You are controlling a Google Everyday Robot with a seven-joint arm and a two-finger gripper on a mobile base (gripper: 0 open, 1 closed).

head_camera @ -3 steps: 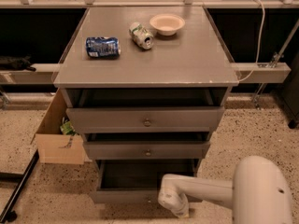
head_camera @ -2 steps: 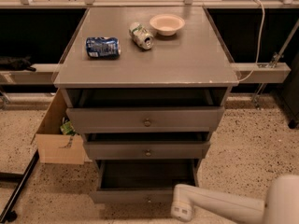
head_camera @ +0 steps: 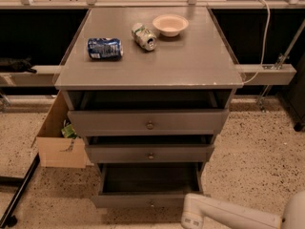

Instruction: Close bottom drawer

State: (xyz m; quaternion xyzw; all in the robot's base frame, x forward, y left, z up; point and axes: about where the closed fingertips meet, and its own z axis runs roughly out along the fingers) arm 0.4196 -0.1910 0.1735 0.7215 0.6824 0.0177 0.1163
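Observation:
The bottom drawer is the lowest and narrowest of the grey cabinet's three. It is pulled well out, so its long shallow box shows, dark and empty. Its plain grey front faces me near the floor. My gripper is at the end of the white arm coming in from the lower right. It sits low, in front of the drawer front's right end, at the bottom edge of the view. I cannot tell if it touches the drawer.
The top drawer and middle drawer are partly open. On the cabinet top lie a blue can, a tipped can and a bowl. A cardboard box stands at the left, and a black bar crosses the floor.
The white arm and gripper have moved down and to the right, toward the bottom edge of the view. The bottom drawer is as far out as before.

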